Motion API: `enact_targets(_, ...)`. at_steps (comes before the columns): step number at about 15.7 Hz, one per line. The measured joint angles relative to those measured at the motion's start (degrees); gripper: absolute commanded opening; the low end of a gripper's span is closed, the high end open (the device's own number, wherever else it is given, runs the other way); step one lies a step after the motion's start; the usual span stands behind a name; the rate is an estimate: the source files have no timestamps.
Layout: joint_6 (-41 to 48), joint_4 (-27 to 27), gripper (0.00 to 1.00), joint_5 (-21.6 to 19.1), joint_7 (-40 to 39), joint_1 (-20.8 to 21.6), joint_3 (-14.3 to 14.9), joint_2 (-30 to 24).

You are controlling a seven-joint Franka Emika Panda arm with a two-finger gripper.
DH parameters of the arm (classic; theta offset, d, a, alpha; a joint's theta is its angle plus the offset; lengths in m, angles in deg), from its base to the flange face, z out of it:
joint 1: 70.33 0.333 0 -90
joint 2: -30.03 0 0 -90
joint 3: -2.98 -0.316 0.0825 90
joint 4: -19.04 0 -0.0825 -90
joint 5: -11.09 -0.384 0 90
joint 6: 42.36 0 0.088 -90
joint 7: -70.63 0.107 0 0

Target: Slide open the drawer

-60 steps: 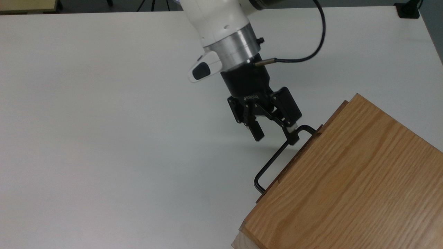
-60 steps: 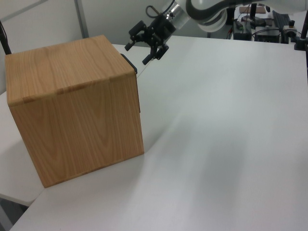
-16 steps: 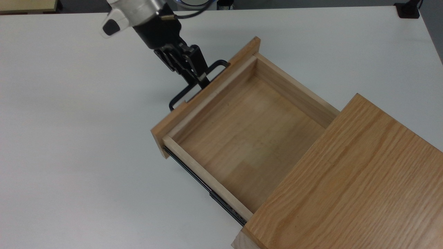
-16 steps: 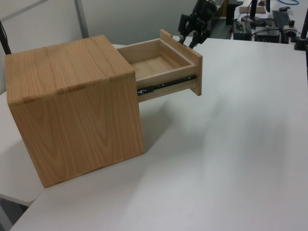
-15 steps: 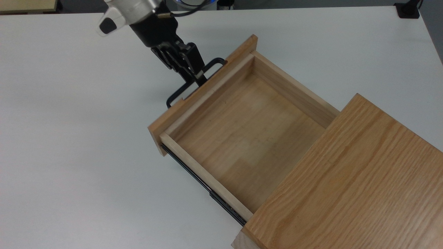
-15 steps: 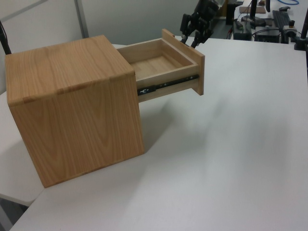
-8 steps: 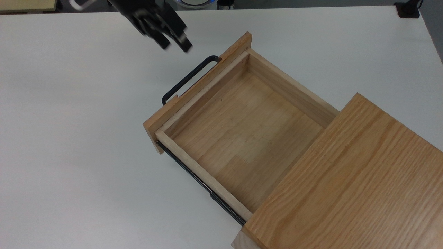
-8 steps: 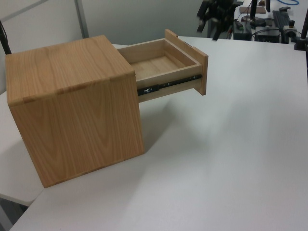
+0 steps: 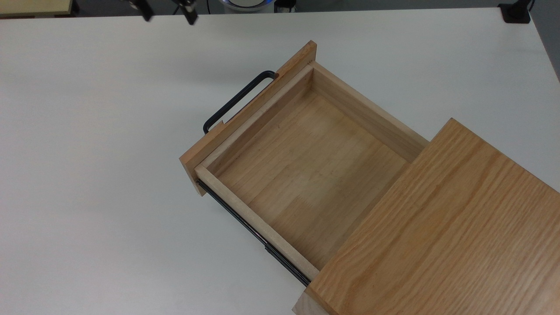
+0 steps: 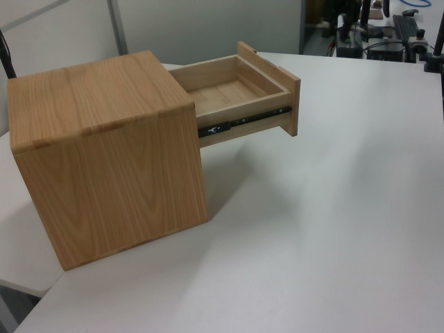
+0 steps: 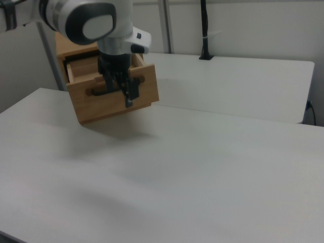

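Note:
The light wooden drawer (image 9: 306, 162) stands pulled far out of the oak-grained cabinet casing (image 9: 437, 236), its inside bare. A black U-shaped handle (image 9: 236, 100) sticks out from the flat front panel (image 9: 249, 118), and a black side rail (image 9: 253, 232) is exposed. My gripper (image 9: 167, 11) is open at the top view's upper edge, up and to the left of the handle and apart from it. In the right view my gripper (image 11: 121, 93) hangs in front of the drawer's front panel (image 11: 101, 109). In the left view the drawer (image 10: 239, 94) juts from the casing (image 10: 104, 152).
The cabinet sits on a wide white table (image 9: 87, 175) with bare surface on the top view's left. A black mount (image 9: 516, 13) sits at the table's far right corner. A black post (image 11: 205, 30) rises behind the table in the right view.
The drawer slid out of the casing with the gripper hooked on its handle. The gripper then let go and lifted away toward the top view's upper left.

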Motion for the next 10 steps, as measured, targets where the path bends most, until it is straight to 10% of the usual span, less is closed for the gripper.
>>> enact_targets(6, 2.38, -0.46, 1.00, 14.96, -3.46, 0.17, -1.41, -3.10)
enact_targets(10, 5.20, -0.57, 1.00, 17.77, -3.45, 0.53, -4.27, -3.88)
